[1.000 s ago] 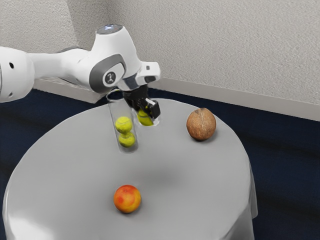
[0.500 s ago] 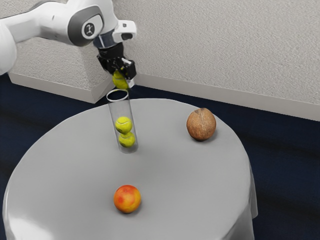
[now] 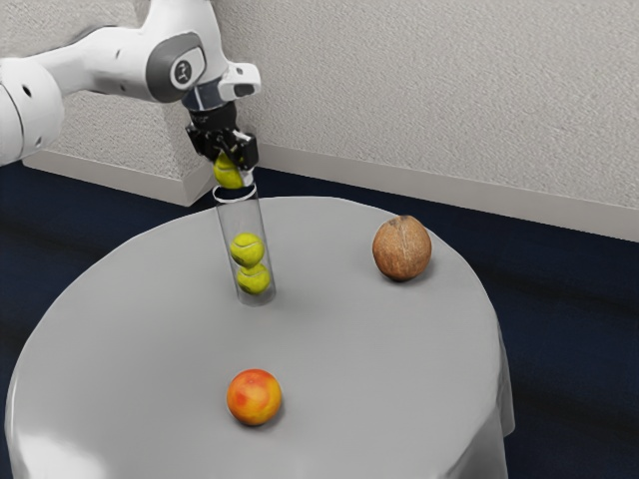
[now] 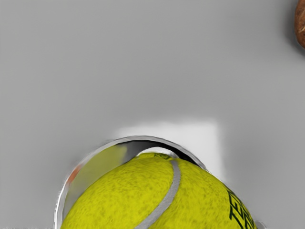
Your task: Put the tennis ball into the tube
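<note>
My gripper (image 3: pixel 234 165) points down over the clear tube's mouth, shut on a tennis ball (image 3: pixel 228 172). The held ball is at the rim of the upright tube (image 3: pixel 242 216); whether its underside has entered the mouth I cannot tell. Inside the tube, two more tennis balls are stacked, an upper one (image 3: pixel 248 249) and a lower one (image 3: pixel 254 279). In the wrist view the held ball (image 4: pixel 157 195) covers much of the tube's round rim (image 4: pixel 143 138), which curves around its far edge.
A coconut (image 3: pixel 402 247) sits on the grey round table (image 3: pixel 339 339), toward the exterior view's right. The red-orange fruit (image 3: pixel 255 397) lies near the table's front. Part of the coconut (image 4: pixel 300 24) appears in the wrist view.
From beside the tube, my gripper has risen and moved to the exterior view's left with the ball, then come down slightly to the tube's mouth. The other objects stay put.
</note>
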Controlling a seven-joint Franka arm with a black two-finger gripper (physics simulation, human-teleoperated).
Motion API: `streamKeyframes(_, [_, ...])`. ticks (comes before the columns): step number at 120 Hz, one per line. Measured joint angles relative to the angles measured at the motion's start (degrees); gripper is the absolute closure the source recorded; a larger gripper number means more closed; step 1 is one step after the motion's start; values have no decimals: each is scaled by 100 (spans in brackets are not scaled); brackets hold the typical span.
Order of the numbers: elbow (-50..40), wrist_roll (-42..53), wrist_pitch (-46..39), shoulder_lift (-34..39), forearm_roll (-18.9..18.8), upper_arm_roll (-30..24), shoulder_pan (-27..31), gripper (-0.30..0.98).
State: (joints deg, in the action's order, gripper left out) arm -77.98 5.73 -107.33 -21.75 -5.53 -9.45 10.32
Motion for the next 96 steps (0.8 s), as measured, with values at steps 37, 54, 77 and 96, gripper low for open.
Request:
streamKeyframes(37, [17,80,27,-108,41,-4,124,27])
streamKeyframes(54, [17,117,32,-99,75,-33,118,14])
streamKeyframes(77, [-639,148,131,657,260,-92,246,6])
streamKeyframes(96, [-1931,50,361,2456,477,-262,282,3])
